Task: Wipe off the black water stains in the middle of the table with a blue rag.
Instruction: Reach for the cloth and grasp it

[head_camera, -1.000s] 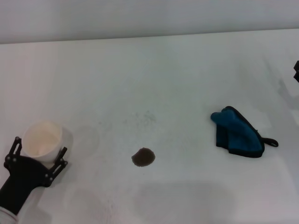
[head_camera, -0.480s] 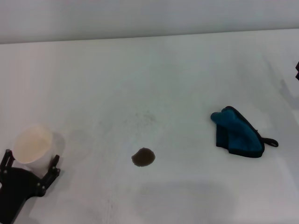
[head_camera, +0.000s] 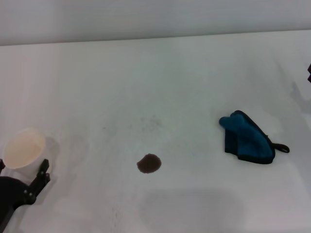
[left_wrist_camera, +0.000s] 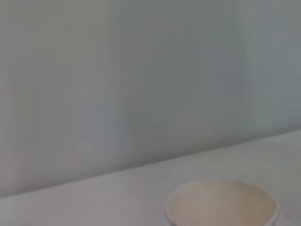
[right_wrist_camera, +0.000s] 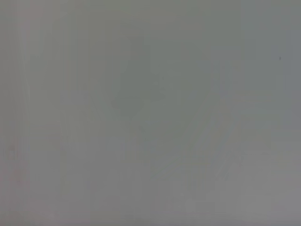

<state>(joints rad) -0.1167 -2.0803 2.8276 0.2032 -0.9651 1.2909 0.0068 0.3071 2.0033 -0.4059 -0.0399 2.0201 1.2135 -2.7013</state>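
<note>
The black water stains (head_camera: pixel 149 163) are one small dark roundish blot on the white table (head_camera: pixel 160 77), near its middle front. The blue rag (head_camera: pixel 246 138) lies bundled to the right of the blot, a small black loop at its near right corner, with nothing touching it. At the front left edge of the head view, my left gripper (head_camera: pixel 22 164) is open around a white paper cup (head_camera: pixel 23 147), far from the blot. The cup's rim (left_wrist_camera: pixel 221 202) also shows in the left wrist view. Only a dark sliver of my right gripper (head_camera: pixel 309 73) shows at the right edge.
Faint grey speckles (head_camera: pixel 148 122) mark the table behind the blot. A pale wall runs along the table's far edge (head_camera: pixel 155 36). The right wrist view is plain grey.
My left gripper has drawn back toward the front left corner, taking the white paper cup with it. The rag, the blot and the right arm have not moved.
</note>
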